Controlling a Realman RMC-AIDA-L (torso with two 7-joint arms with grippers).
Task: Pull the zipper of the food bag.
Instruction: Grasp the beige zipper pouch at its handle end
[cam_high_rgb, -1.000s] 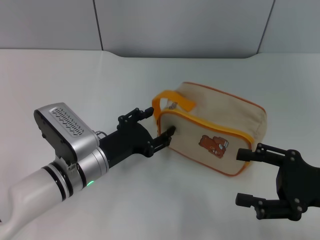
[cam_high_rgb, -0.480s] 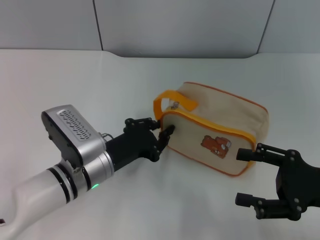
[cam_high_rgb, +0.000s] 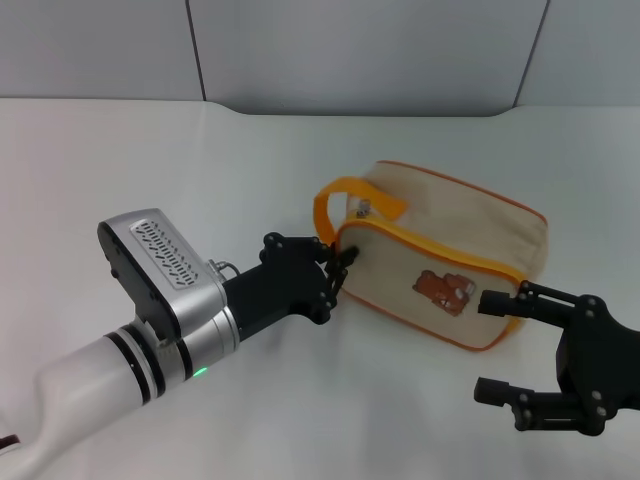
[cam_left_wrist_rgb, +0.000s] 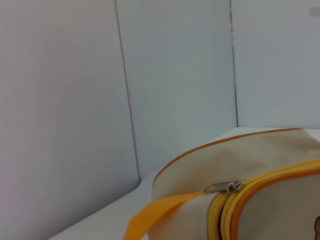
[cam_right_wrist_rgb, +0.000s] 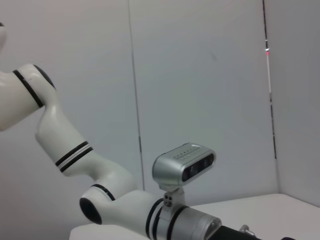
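**Food bag on white table, left gripper at its end**

Surface: white table (cam_high_rgb: 150, 160); grey panelled wall (cam_high_rgb: 350, 50) behind.
Food bag (cam_high_rgb: 450, 240): mid-table, long axis running left-far to right-near.
Zipper (cam_high_rgb: 420, 243): pull tab (cam_left_wrist_rgb: 222, 188) at strap end.
Left gripper (cam_high_rgb: 338, 270): fingers pressed together at bag's left corner.
Right gripper (cam_high_rgb: 500, 345): fingers spread, near bag's right end.

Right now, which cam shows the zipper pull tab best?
Left wrist view: the silver pull tab shows close, lying flat beside the strap. Head view shows it only as a tiny glint. Right wrist view misses it entirely.
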